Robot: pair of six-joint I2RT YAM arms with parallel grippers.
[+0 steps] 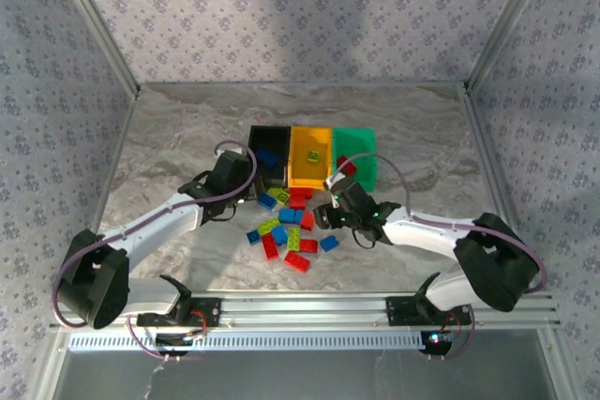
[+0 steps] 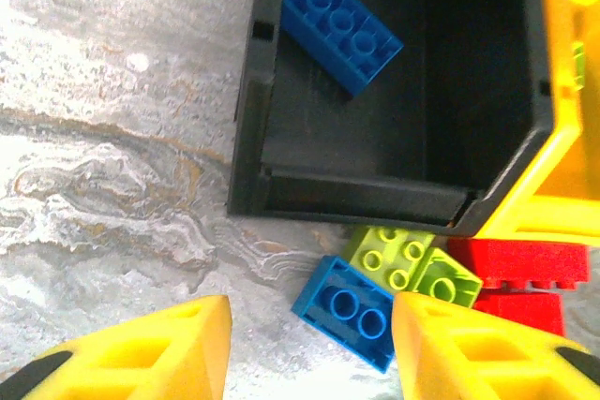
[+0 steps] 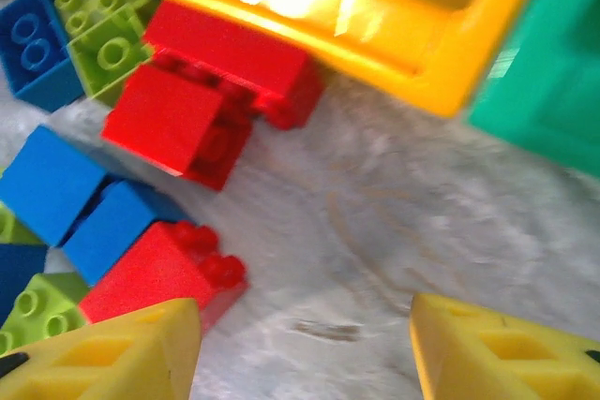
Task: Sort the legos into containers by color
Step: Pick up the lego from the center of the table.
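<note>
On the table: black bin, orange-yellow bin, green bin in a touching row. At black's near wall, left gripper, jaws apart, empty. Facing the orange-yellow bin, right gripper, same. Most legos loose in front; one blue brick inside black.

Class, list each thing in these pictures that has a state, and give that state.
black bin, upright, holds one blue brick
orange-yellow bin, upright, holds one lime brick
green bin, upright
loose bricks, unsorted on table
left fingers, apart, empty
right fingers, apart, empty
</note>
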